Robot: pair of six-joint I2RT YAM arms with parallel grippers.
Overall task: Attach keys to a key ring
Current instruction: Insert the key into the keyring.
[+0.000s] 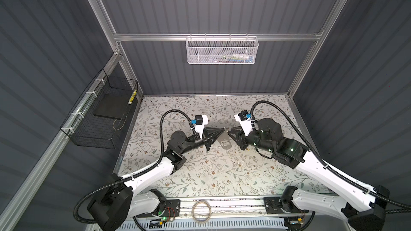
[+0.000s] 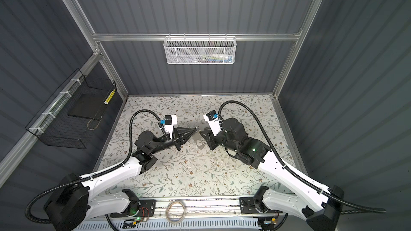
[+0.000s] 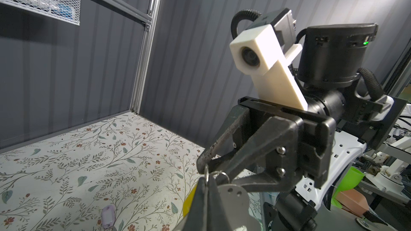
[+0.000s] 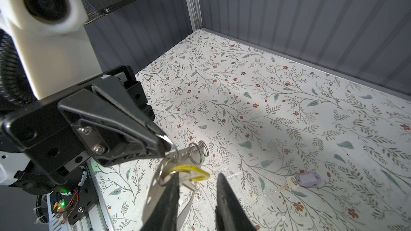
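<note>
The key ring [image 1: 224,144] is a flat grey metal loop hanging above the flowered table between my two arms, also visible in the other top view [image 2: 199,142]. My left gripper [image 3: 206,187] is shut on the thin wire ring at its top. The key ring's plate [image 3: 231,198] hangs just behind those jaws. The yellow key [image 4: 191,171] hangs at that wire ring, between the fingers of my right gripper [image 4: 198,185], which stands open with a clear gap. The lilac key [image 4: 307,180] lies flat on the table, apart from both grippers.
A translucent tape roll [image 1: 201,211] lies on the front rail. A white mesh basket [image 1: 222,50] hangs on the back wall and a black wire basket [image 1: 100,116] on the left wall. Both arms meet tip to tip over mid-table.
</note>
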